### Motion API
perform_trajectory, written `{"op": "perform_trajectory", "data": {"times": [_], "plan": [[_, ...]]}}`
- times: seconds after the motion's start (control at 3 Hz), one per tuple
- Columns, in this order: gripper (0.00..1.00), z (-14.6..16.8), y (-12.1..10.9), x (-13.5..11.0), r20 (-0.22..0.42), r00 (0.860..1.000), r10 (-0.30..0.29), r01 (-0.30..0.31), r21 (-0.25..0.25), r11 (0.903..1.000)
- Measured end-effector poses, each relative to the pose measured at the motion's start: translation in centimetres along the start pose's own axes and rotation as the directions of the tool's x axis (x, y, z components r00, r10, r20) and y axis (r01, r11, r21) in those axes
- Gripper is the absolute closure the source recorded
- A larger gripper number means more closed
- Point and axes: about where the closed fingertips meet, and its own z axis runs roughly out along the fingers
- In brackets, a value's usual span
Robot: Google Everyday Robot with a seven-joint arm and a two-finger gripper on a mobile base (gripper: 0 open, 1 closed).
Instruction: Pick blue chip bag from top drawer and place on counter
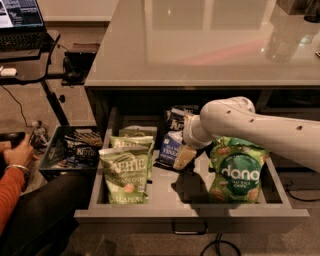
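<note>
Pincer (183, 156) hangs low, directly before the blue chip bag (172, 144).

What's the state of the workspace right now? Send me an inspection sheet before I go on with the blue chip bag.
Surface: counter, glossy with reflections, directly above the open top drawer.
Job's things: blue chip bag lies mid-drawer toward the back, not yet on the counter.
Clutter: Kettle Jalapeno bags, three, in the drawer's left half; green dang bag standing at the right.
End effector: end effector low inside the drawer, at the blue chip bag's lower right edge; grasp not confirmable.
Cables: cable looping on the floor under the drawer front.
Surroundings: laptop on a dark desk; floor bin of snack bags; person's hand at the left edge.
</note>
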Motion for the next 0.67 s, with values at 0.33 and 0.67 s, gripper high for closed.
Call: {"op": "perform_trajectory", "data": {"times": [0.33,0.67], "plan": [[0.0,0.89,-0.15,0.23,0.006,0.999,-0.031,0.031,0.016,0.9994],[0.0,1.8,-0.57,1.15,0.012,0.999,-0.039,0.039,0.02,0.9991]]}}
